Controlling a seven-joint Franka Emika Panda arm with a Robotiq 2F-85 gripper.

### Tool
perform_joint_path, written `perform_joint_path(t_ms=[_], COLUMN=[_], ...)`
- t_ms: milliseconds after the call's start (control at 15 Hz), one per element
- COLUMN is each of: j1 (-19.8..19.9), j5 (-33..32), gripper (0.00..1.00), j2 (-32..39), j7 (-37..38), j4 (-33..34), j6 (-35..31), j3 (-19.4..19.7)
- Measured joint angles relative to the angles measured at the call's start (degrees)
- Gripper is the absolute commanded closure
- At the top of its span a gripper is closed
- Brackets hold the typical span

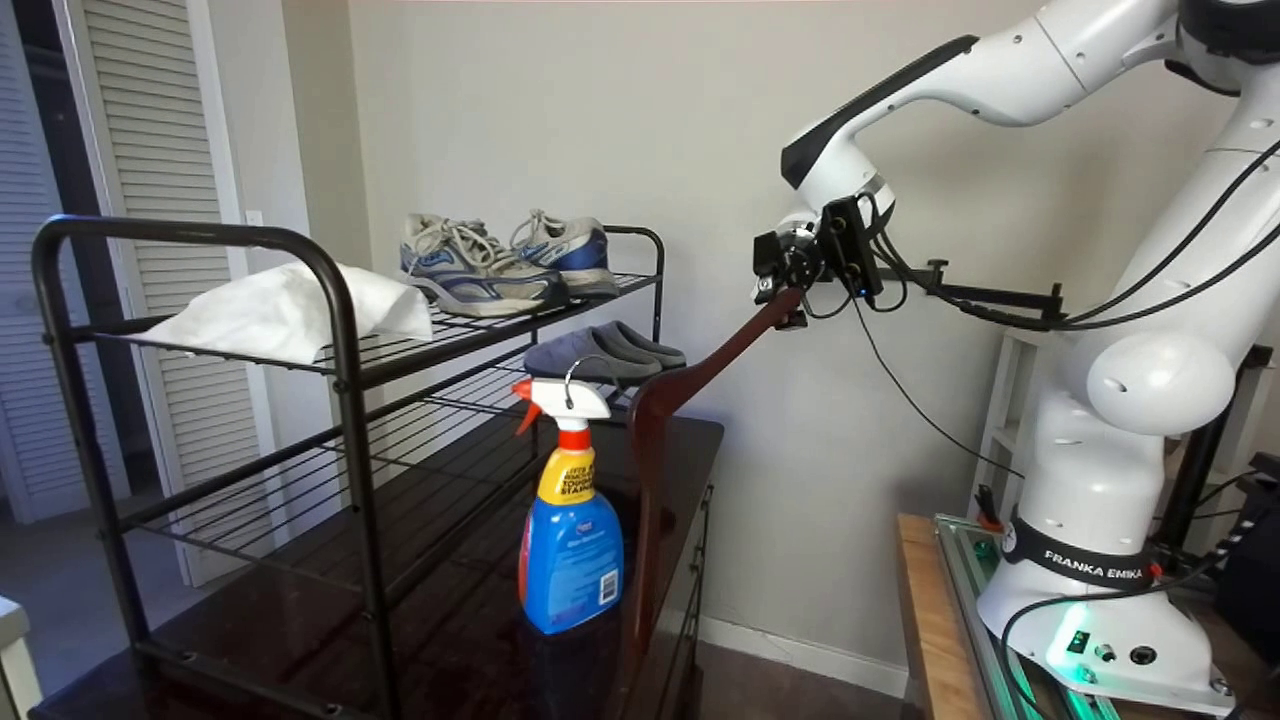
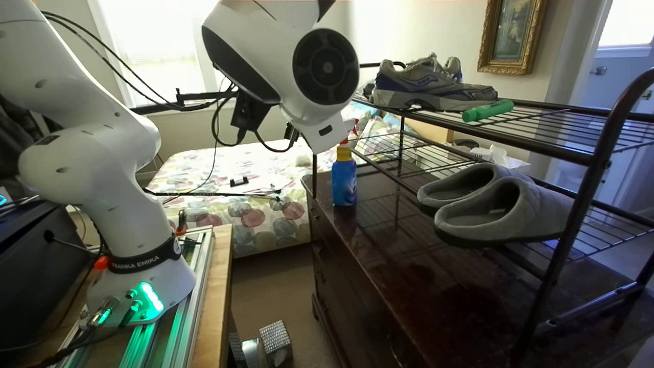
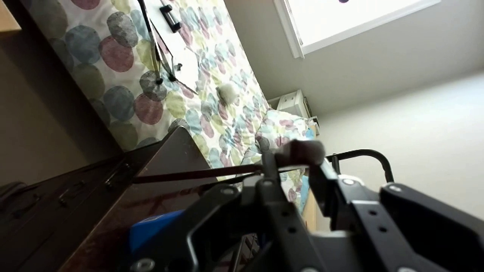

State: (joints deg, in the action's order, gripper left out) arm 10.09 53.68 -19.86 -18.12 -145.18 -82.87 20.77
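My gripper (image 1: 788,272) is shut on one end of a dark red-brown wooden hanger (image 1: 740,342). The hanger hangs tilted, its bend and hook pointing towards the rack and its far arm hanging down beside a dresser. In the wrist view the hanger end (image 3: 302,153) lies between the fingertips (image 3: 295,166). A blue spray bottle (image 1: 575,560) with a yellow neck and white-and-red trigger stands upright on the dresser, close to the hanger; it also shows in an exterior view (image 2: 344,179). There, the robot's wrist hides the fingers and hanger.
A black wire rack (image 1: 345,330) stands on the dark dresser (image 2: 409,286). Its upper shelf bears sneakers (image 2: 429,89), a white cloth-like item (image 1: 290,312) and a green cylinder (image 2: 488,110). Grey slippers (image 2: 500,214) lie on the lower shelf. A bed (image 2: 245,158) stands behind.
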Motion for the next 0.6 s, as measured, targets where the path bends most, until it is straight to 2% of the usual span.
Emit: perform_joint_path(t_ms=[400,600], j1=[1.85,2.38], j5=[0.0,0.0], gripper=[0.93,0.93], j2=[0.12,0.03], j7=[-0.01,-0.18], j4=[-0.04,0.07], j6=[0.21,3.5], j3=[-2.02,-2.03])
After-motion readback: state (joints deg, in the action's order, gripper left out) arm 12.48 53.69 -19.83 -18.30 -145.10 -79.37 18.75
